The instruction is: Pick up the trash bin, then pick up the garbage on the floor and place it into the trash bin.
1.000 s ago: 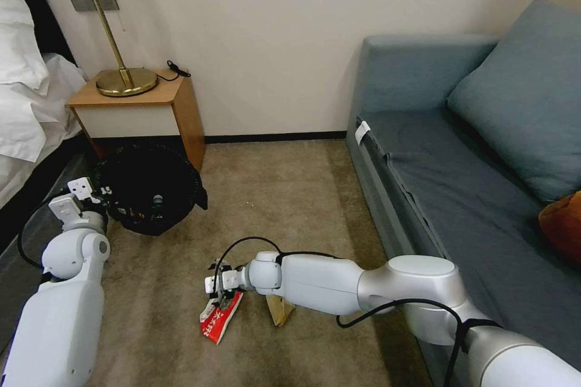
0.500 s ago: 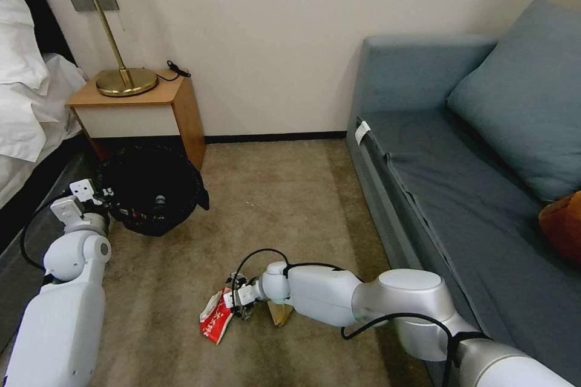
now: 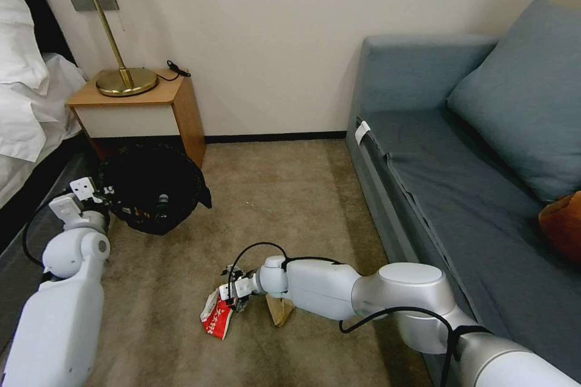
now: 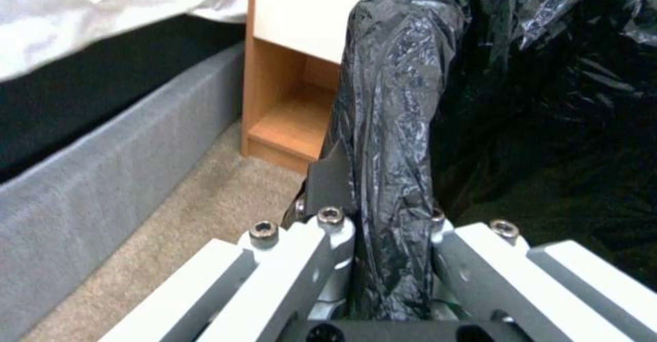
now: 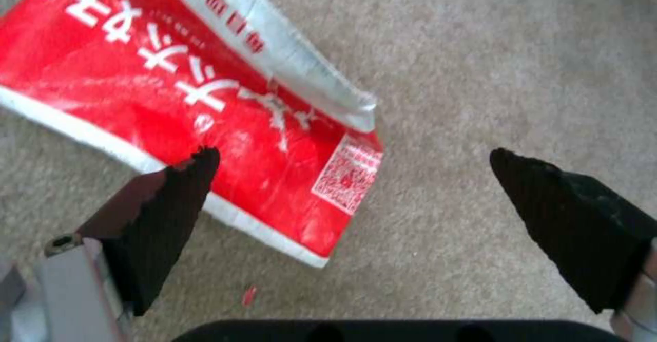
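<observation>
Left gripper [image 4: 383, 229] jaws clamp the trash bin [image 3: 151, 193] rim; right gripper [image 5: 356, 198], jaws wide, hovers over the red-and-white packet [image 5: 205, 106] near the bin, not yet grasped.

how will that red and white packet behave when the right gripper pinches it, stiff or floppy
Probably floppy: the red-and-white packet is creased, with one folded edge lifting off the carpet. It looks flat and empty, so likely very light. Its glossy film may slip or skid between the open right gripper fingers.
</observation>
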Robot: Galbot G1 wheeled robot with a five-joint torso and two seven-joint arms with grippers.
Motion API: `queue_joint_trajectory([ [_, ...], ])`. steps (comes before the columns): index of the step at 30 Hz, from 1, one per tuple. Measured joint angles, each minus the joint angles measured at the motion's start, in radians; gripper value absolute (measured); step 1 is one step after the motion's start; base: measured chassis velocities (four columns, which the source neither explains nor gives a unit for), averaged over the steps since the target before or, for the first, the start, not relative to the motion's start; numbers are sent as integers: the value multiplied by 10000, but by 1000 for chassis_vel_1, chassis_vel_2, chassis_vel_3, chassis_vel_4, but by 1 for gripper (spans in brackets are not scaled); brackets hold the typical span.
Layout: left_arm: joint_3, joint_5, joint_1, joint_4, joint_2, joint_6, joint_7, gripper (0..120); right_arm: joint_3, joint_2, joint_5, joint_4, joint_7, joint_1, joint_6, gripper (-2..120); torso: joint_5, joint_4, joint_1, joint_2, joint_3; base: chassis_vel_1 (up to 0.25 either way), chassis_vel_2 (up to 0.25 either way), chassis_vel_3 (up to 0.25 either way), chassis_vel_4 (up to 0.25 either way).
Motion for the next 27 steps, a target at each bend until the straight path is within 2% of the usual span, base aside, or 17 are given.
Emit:
queue_joint_trajectory([
  [6,-214,-192,97,-104,310,133,-50,3,172,-1,6,186,11,0,46,100,-1,2,0,0,0,0,0,0,0],
  [17,-379,-226,671,-213,439,99,-17,3,166,-2,510,671,7,133,18,100,-3,1,0,0,0,0,0,0,0],
  [27,-538,-474,877,-335,629,94,-11,3,-58,-2,697,787,-26,48,18,100,-3,0,0,0,0,0,0,0,0],
])
